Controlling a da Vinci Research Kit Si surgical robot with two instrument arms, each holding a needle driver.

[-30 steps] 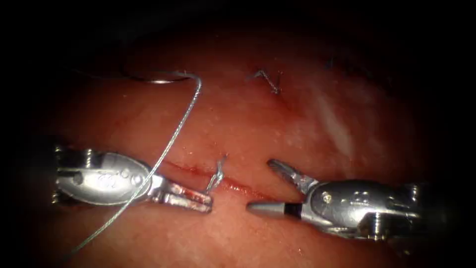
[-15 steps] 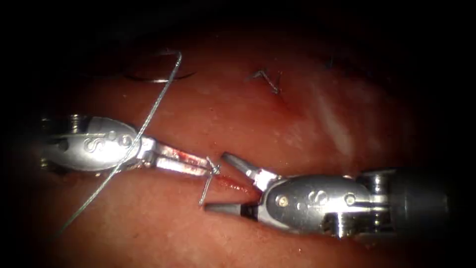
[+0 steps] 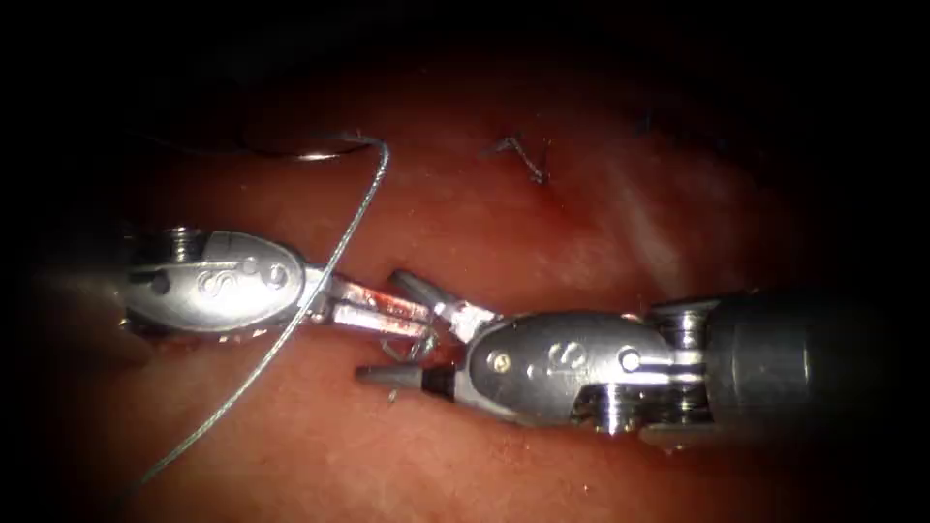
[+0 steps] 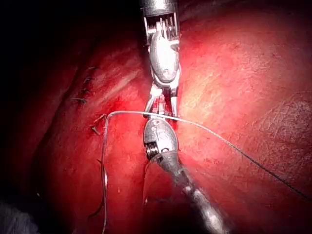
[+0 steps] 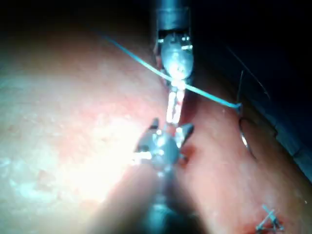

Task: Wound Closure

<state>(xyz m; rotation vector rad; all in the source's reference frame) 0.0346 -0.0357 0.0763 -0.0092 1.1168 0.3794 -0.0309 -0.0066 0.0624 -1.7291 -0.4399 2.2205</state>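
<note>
Tissue (image 3: 581,213) glistens red; the needle (image 3: 320,153) lies free near its far edge. My left tool (image 3: 412,318) grips the thread (image 3: 281,349) tail at the cut (image 3: 417,339). Right tool (image 3: 387,324), jaws spread, straddles it; I'd judge holding steady tension matters.

Tissue (image 3: 601,203) carries needle (image 3: 291,152) lying flat at far left, thread (image 3: 320,281) trailing across surface.

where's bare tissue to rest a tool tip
Free: tissue below the right tool, right of the thread; also above it, beside the cut ends. Crowded: the middle, where the left tool grips thread between the right tool's open, empty fingers; the needle lies loose on tissue, upper left.
</note>
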